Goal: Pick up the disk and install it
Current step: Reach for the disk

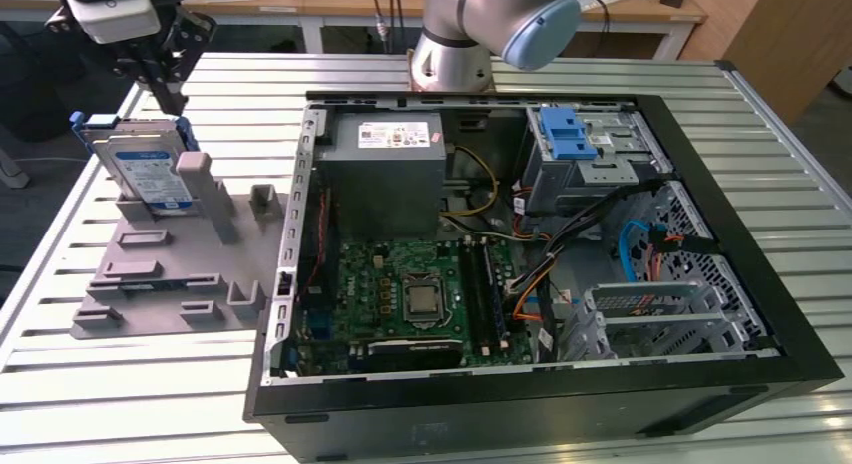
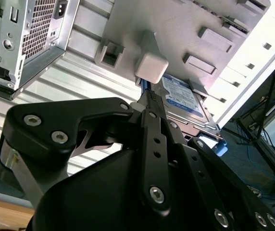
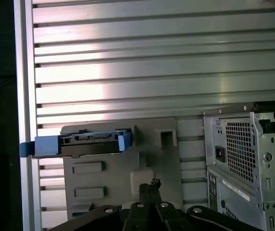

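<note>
The disk (image 1: 144, 167) stands on edge in a grey plastic fixture (image 1: 160, 274) on the slatted table, at the exterior view's left. Its blue-and-white label faces forward and a blue carrier frame edges it. My gripper (image 1: 166, 93) hangs just above the disk's top edge and is apart from it. In the second wrist view the gripper (image 2: 148, 98) has its fingers pressed together with nothing between them, and the disk (image 2: 181, 96) lies beyond the tips. In the first wrist view the disk (image 3: 82, 143) shows edge-on, with the gripper (image 3: 152, 185) beside it over the fixture (image 3: 108, 173).
An open computer case (image 1: 286, 284) lies to the exterior view's right of the fixture, with a motherboard, a grey power supply box (image 1: 386, 175) and a drive bay carrying a blue latch (image 1: 566, 135). The arm's base (image 1: 453, 55) stands behind the case. A case corner (image 3: 243, 159) is near the fixture.
</note>
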